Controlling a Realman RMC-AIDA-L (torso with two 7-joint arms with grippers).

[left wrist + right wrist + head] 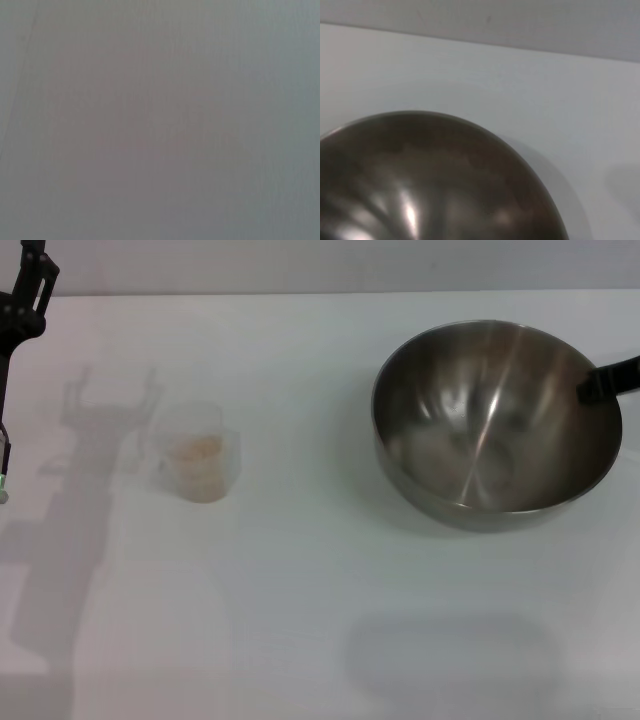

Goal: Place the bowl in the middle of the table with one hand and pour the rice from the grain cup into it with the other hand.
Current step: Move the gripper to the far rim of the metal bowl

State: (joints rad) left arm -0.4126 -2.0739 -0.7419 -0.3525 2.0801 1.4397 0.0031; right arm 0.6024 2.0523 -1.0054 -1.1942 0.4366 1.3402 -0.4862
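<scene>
White desk (300, 620) spread bare around my work. My bowl (495, 420), shiny steel and empty, sat right of middle, my right fingers (600, 383) pinching its far-right rim. I judged I should slide it low and level toward the middle. Off to the left stood the grain cup (200, 462), its rice (198, 450) pale beige. My left fingers (8, 455) hung at the desk's left edge; they were released.

The bowl (497, 425) sits on the worktop (320, 600), toward its right side. The grain cup (200, 462) stands well apart to the bowl's left, with the rice (199, 452) inside it. The right gripper (608, 380) reaches the bowl's right rim; the left gripper (20, 310) is far left of the bowl, beyond the cup.
</scene>
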